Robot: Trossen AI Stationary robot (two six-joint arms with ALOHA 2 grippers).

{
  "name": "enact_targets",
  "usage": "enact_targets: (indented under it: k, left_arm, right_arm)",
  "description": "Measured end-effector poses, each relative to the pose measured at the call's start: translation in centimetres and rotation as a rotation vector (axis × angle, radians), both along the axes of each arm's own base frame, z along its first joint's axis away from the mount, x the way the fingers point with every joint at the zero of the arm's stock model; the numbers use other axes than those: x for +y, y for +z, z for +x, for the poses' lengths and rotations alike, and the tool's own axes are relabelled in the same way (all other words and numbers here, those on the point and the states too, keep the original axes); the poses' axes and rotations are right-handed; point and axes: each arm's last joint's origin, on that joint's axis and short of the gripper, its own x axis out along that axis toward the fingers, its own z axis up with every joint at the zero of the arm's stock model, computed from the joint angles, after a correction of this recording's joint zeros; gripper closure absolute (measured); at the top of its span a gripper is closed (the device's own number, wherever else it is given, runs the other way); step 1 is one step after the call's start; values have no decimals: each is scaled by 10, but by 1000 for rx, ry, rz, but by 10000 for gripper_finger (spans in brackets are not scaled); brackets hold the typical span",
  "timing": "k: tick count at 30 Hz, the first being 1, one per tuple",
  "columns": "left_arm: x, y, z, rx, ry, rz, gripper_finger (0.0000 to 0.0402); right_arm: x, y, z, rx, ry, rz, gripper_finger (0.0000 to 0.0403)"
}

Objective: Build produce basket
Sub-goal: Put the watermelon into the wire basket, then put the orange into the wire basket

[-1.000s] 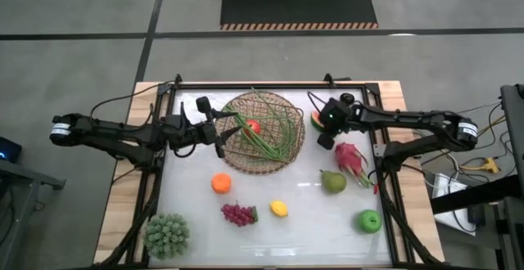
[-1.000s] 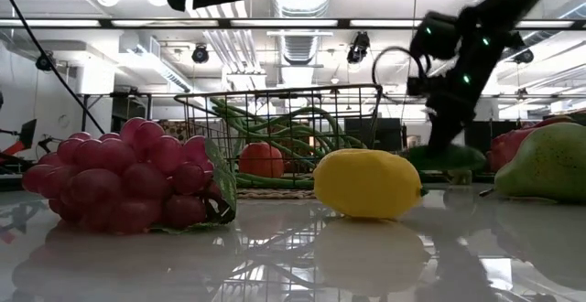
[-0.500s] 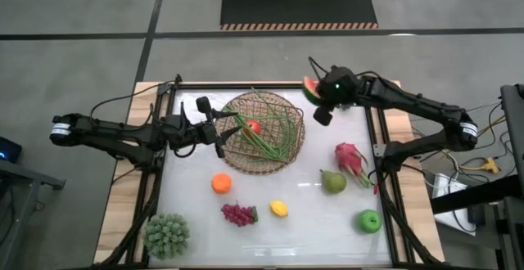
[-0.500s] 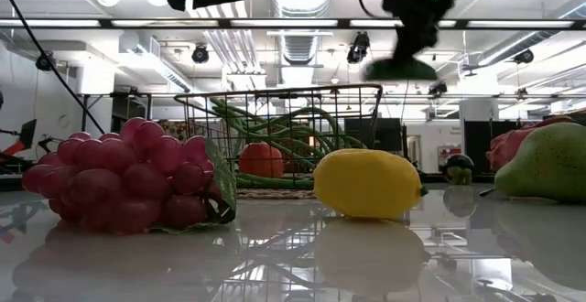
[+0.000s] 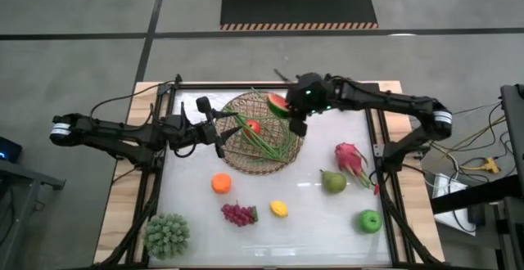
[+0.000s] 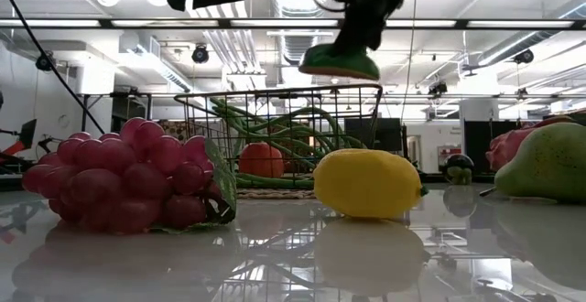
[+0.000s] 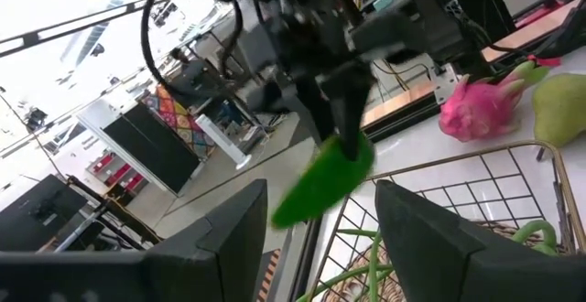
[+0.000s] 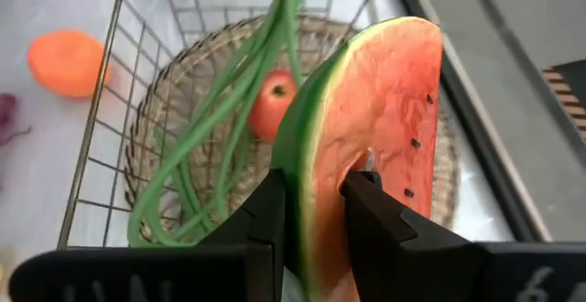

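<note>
Moved: right hand (image 5: 288,111) with watermelon slice (image 5: 277,105) now above basket (image 5: 246,159) rim.
Right hand: clamped on slice.
Left hand (image 5: 219,136): open, beside basket.

No words, labels, brand names or numbers can be read in any view. The nearest thing to a sign is a dark floor mat (image 5: 299,10) edged with orange-and-black hazard stripes, lying beyond the tabletop (image 5: 270,184); it carries no lettering.

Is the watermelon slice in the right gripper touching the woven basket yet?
Apart. The low view shows the red-and-green watermelon slice, held by the right gripper, hanging above the top wire of the tan woven basket with clear space between them.
</note>
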Motion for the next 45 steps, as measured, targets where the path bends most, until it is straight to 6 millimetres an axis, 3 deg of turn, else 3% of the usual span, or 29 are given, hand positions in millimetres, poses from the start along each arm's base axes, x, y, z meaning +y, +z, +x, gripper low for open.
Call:
enact_targets:
  k: [11, 19, 30, 38, 45]
  left_arm:
    - [0, 0, 0, 0, 0, 0, 214]
    - [0, 0, 0, 0, 0, 0, 214]
    - [0, 0, 0, -3, 0, -5, 214]
    - [0, 0, 0, -23, -1, -68, 214]
    - [0, -3, 0, -45, -3, -154, 214]
  right_arm:
    - [1, -54, 39, 141, 35, 42, 330]
    - [-1, -70, 47, 178, 41, 48, 295]
    - [-1, -67, 46, 170, 49, 38, 189]
    - [6, -45, 33, 133, 57, 26, 180]
    - [32, -20, 19, 90, 118, 11, 189]
